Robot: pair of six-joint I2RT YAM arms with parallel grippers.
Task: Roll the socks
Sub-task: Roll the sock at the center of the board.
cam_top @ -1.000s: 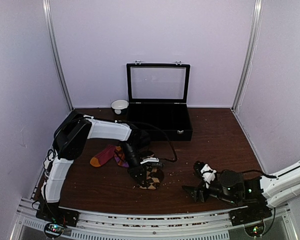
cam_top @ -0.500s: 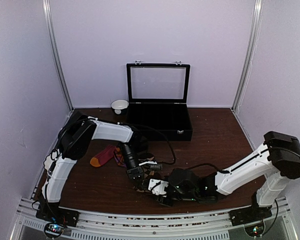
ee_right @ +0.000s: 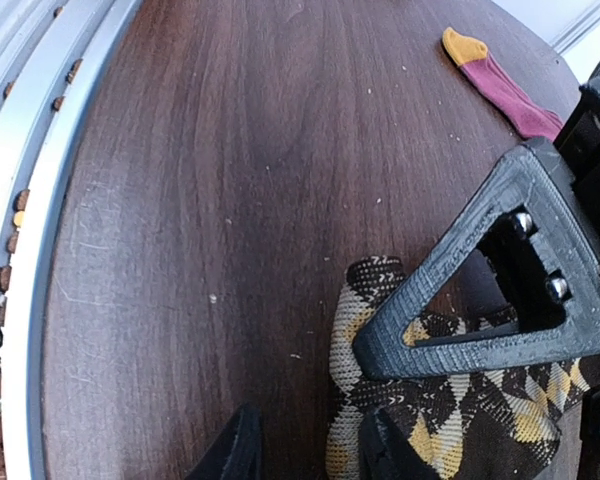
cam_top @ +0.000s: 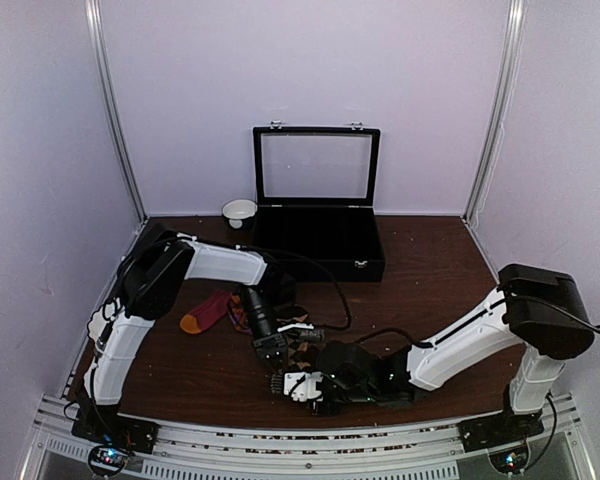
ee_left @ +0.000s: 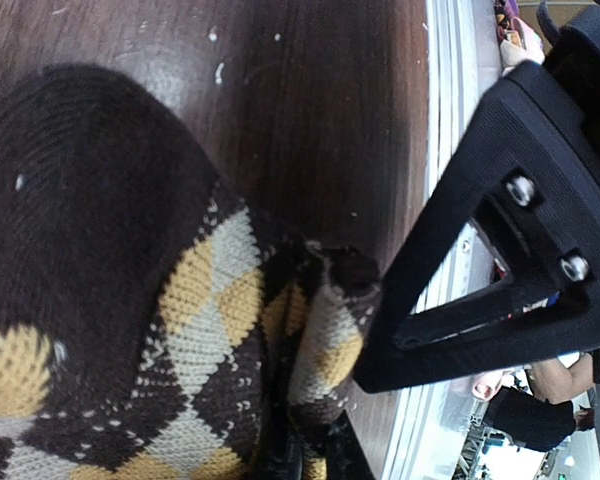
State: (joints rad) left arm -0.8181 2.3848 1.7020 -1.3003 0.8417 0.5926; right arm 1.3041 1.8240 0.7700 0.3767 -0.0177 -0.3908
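Note:
The dark brown argyle sock (cam_top: 304,352) (ee_left: 130,300) (ee_right: 460,400) lies bunched on the wooden table near the front. My left gripper (cam_top: 276,352) (ee_left: 310,455) points down onto it and is shut on a fold of its fabric. My right gripper (cam_top: 286,385) (ee_right: 310,450) lies low along the table from the right, open, straddling the sock's near edge. One right finger touches the fabric. The other finger (ee_right: 235,450) rests on bare wood. The magenta-red sock with an orange toe (cam_top: 208,310) (ee_right: 500,80) lies flat to the left, under the bend of the left arm.
A black case with a raised glass lid (cam_top: 318,240) stands at the back, with a small white bowl (cam_top: 239,211) to its left. The metal rail (cam_top: 280,440) (ee_right: 20,250) runs along the near table edge. Crumbs dot the wood.
My right arm has swung from the right side across to the argyle sock, and its jaws have narrowed. The left gripper has stayed on the sock.

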